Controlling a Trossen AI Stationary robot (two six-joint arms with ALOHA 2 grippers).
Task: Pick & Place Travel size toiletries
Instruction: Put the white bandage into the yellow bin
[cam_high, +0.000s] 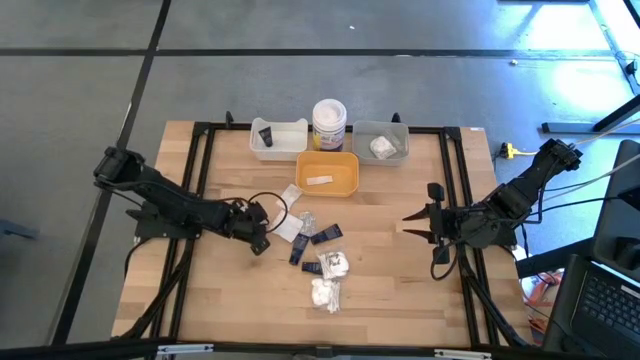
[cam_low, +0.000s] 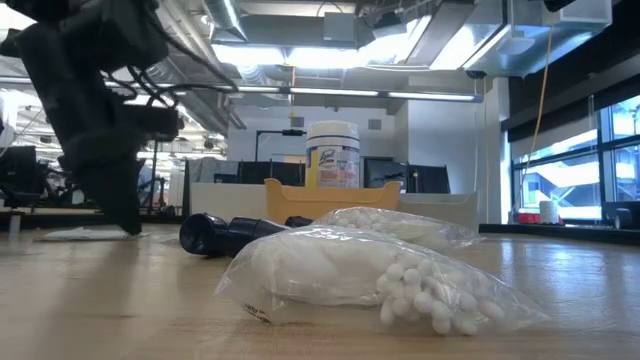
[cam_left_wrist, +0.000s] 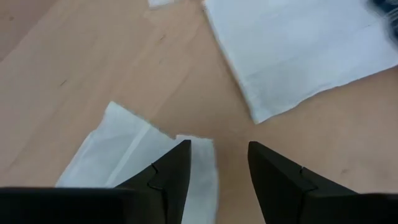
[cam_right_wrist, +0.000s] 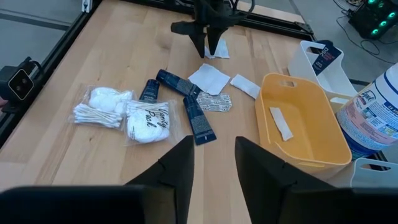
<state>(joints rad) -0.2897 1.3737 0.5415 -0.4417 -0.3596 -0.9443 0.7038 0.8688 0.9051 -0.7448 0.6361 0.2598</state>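
Note:
The travel size toiletries lie loose on the wooden table: white sachets (cam_high: 290, 228) (cam_high: 290, 195), black tubes (cam_high: 325, 235) (cam_high: 298, 250) and clear bags of white cotton pieces (cam_high: 335, 265) (cam_high: 325, 293). My left gripper (cam_left_wrist: 217, 180) is open and points steeply down at the left end of the pile. One finger (cam_left_wrist: 168, 177) is over the end of a small white sachet (cam_left_wrist: 124, 155), and the other is over bare wood. A larger sachet (cam_left_wrist: 292, 50) lies beyond. My right gripper (cam_right_wrist: 214, 162) hangs open above the table's right side with nothing in it. My left gripper comes at the small white sachet from above. One finger covers the sachet's near end (cam_left_wrist: 202, 165), which lies flat on the table. I cannot tell whether that finger touches it.
At the far edge stand a white tray (cam_high: 278, 138) with a black tube in it, a yellow tray (cam_high: 328, 172) with one sachet, a grey tray (cam_high: 381, 143) with a white piece, and a jar (cam_high: 329, 124). Black frame rails run along the table's edges.

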